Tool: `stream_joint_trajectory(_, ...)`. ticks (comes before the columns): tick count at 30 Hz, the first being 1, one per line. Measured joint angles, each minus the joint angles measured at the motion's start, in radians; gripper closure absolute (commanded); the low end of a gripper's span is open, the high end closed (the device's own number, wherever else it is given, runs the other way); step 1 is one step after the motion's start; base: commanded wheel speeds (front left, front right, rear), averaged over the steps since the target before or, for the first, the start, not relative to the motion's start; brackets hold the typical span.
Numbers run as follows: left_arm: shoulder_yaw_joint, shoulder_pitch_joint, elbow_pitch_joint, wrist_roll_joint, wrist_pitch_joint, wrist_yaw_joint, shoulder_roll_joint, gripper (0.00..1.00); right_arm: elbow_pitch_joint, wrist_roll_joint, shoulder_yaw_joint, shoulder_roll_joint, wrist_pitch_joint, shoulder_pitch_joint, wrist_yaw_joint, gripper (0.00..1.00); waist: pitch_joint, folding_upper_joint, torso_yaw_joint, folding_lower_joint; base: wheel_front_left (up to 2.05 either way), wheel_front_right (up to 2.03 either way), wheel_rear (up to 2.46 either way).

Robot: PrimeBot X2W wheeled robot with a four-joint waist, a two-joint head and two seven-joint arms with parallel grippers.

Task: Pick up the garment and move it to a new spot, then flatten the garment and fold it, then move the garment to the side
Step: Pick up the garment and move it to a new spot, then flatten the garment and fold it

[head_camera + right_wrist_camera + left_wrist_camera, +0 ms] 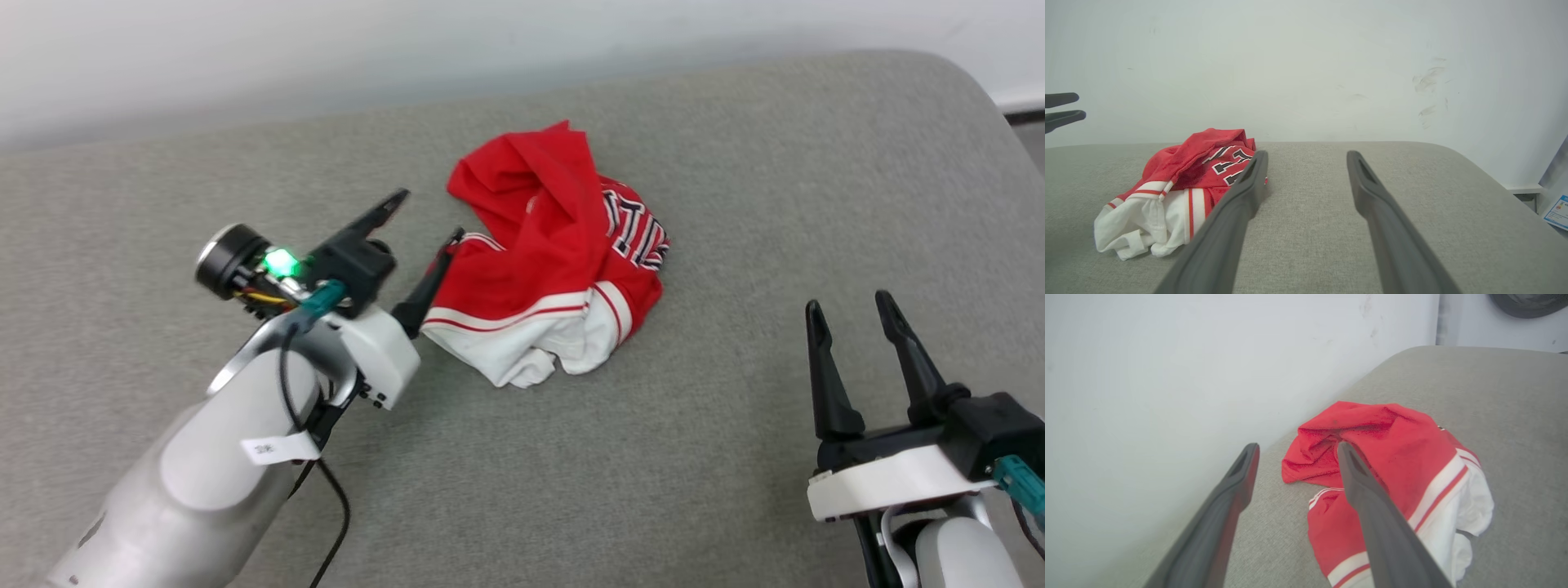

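Observation:
The garment [555, 261] lies crumpled in a heap on the grey cushioned surface [653, 457], red with white sleeves, striped trim and block lettering showing. My left gripper [429, 216] stands open just left of the heap, one fingertip close by its red edge, nothing between the fingers. In the left wrist view the garment [1396, 457] sits past and to the right of the open left gripper [1296, 451]. My right gripper [849, 306] is open at the lower right, well apart from the heap. The right wrist view shows the garment [1180, 188] to the left of the open right gripper [1306, 157].
A pale wall [408, 49] runs behind the surface's far edge. The surface rounds off at its right corner [971, 90]. In the right wrist view the left gripper's fingers [1061, 116] show at the left edge, and a blue-and-white sheet [1557, 212] sits low at the right.

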Motion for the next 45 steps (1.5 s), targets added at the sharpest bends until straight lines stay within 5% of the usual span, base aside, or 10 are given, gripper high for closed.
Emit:
stream_joint_trajectory(11, 0.167, 0.298, -0.211, -0.092, -0.069, 0.188, 0.01, 0.0, 0.005, -0.019, -0.004, 0.0, 0.0, 0.059, 0.0, 0.0, -0.102, 0.0, 0.1, 0.0, 0.0, 0.0, 0.0)
stream_joint_trajectory(20, 0.317, 0.568, -0.446, 0.022, -0.072, 0.271, -0.119, 0.0, 0.001, -0.033, 0.003, 0.0, 0.0, 0.089, 0.0, 0.0, -0.136, 0.0, 0.127, 0.0, 0.0, 0.0, 0.0)
stream_joint_trajectory(29, 0.406, 0.698, -0.467, 0.123, -0.072, 0.222, -0.221, 0.0, -0.009, -0.024, 0.027, 0.0, 0.0, 0.095, 0.0, 0.0, -0.147, 0.0, 0.116, -0.0001, 0.0, 0.0, 0.0)
stream_joint_trajectory(39, 0.437, 0.66, -0.382, 0.148, -0.072, 0.128, -0.238, 0.0, -0.021, -0.018, 0.029, 0.0, 0.0, 0.092, 0.0, 0.0, -0.102, 0.0, 0.093, -0.0001, 0.0, 0.0, 0.0)
stream_joint_trajectory(45, 0.374, 0.521, -0.32, 0.134, 0.186, 0.05, -0.219, 0.0, -0.029, -0.018, 0.029, 0.0, 0.0, 0.076, 0.0, 0.0, -0.043, 0.0, 0.077, 0.0, 0.0, 0.0, 0.0)
